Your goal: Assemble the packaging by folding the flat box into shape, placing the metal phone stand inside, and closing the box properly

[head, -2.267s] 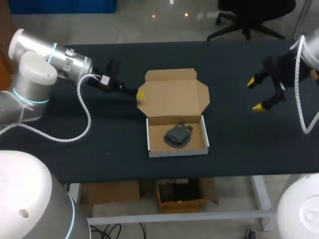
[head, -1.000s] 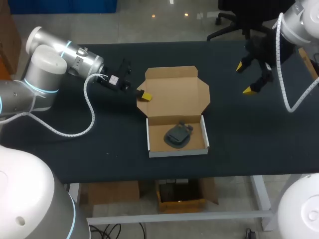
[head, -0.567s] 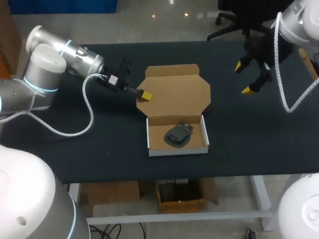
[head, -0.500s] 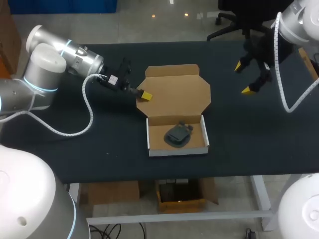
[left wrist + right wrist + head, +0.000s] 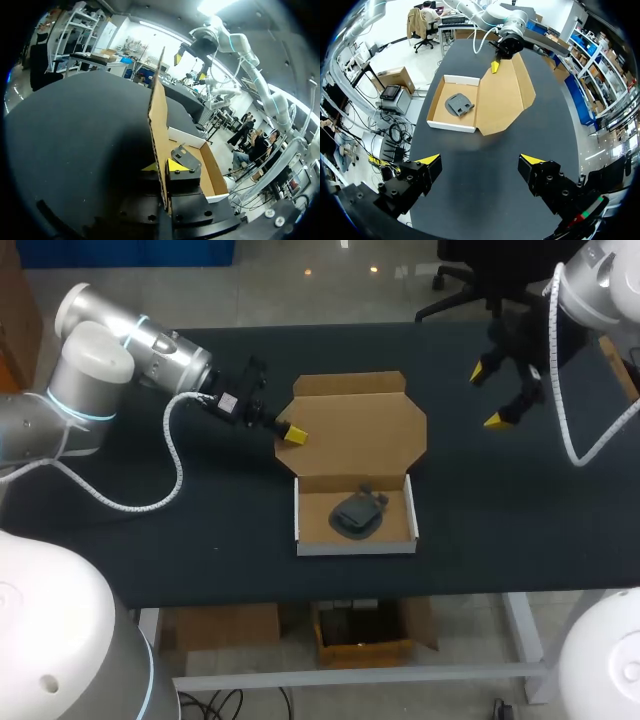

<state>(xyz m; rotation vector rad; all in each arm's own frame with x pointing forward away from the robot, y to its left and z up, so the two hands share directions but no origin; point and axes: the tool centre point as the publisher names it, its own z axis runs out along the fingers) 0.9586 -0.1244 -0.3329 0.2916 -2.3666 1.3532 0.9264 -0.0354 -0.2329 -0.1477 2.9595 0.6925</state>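
Box (image 5: 355, 530) of brown card sits near the middle of the dark surface (image 5: 200, 530), close to the front edge. Its low white-sided tray is open on top. The grey metal phone stand (image 5: 358, 512) lies flat inside the tray, a bit left of the middle. The lid (image 5: 358, 428) is open and spreads out behind the tray, joined to it along the back wall. A small flap sticks out on each side of the lid.

The left fingers (image 5: 292, 433) are closed on the lid's left edge. In the left wrist view the card stands thin between the two yellow tips, one tip on each side, both touching it.

The right fingers (image 5: 497, 420) are spread wide open and hold nothing. They hang over the far right part of the surface, well apart from the box. In the right wrist view the box and the left fingers (image 5: 494, 66) show ahead of them.
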